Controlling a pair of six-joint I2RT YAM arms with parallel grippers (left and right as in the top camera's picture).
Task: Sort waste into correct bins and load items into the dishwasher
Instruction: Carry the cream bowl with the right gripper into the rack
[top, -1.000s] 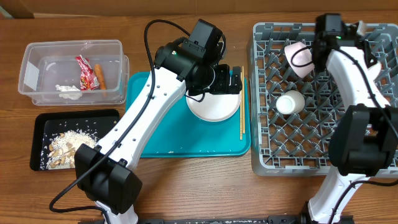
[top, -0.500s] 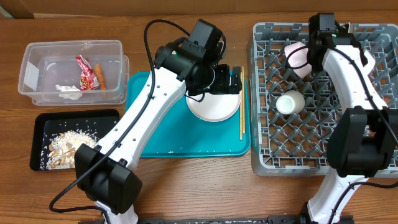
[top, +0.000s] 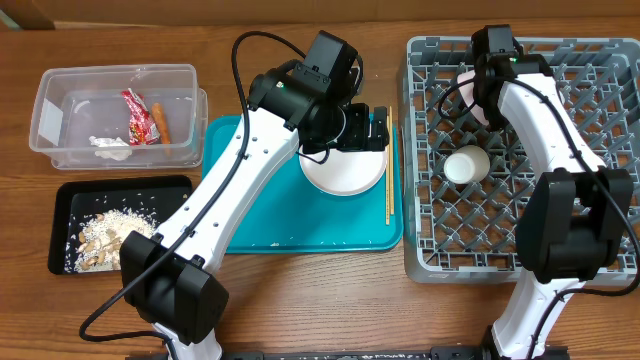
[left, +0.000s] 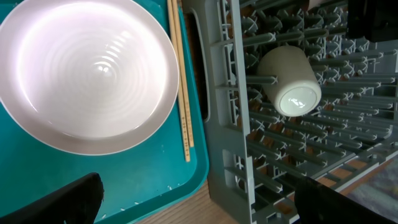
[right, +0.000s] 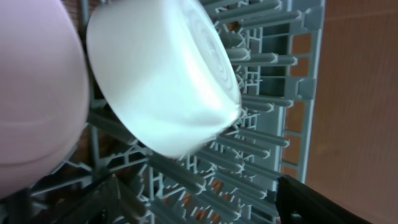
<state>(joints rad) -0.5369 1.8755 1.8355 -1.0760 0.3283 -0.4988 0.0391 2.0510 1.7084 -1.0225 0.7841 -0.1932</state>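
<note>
A white bowl (right: 161, 74) lies tipped on its side among the pegs toward the far edge of the rack (top: 450, 240); the right gripper (right: 199, 196) hangs just by it, jaws spread wide, clasping nothing; a pink rounded shape (right: 31, 93) beside the bowl is cut off by the wrist view, and from overhead the arm hides most of both. A cup (top: 466, 165) lies on its side nearby in the rack. The left gripper (left: 196, 186) hovers wide open and empty over the teal tray (top: 300, 225), where the plate (top: 340, 175) sits with chopsticks (top: 387, 190) just beside it. At the far left, the tub (top: 60, 80) holds a wrapper (top: 135, 115), its print too small to read, a carrot (top: 158, 122) and a tissue (top: 110, 145); the black tray (top: 60, 190) holds scraps (top: 110, 235).
</note>
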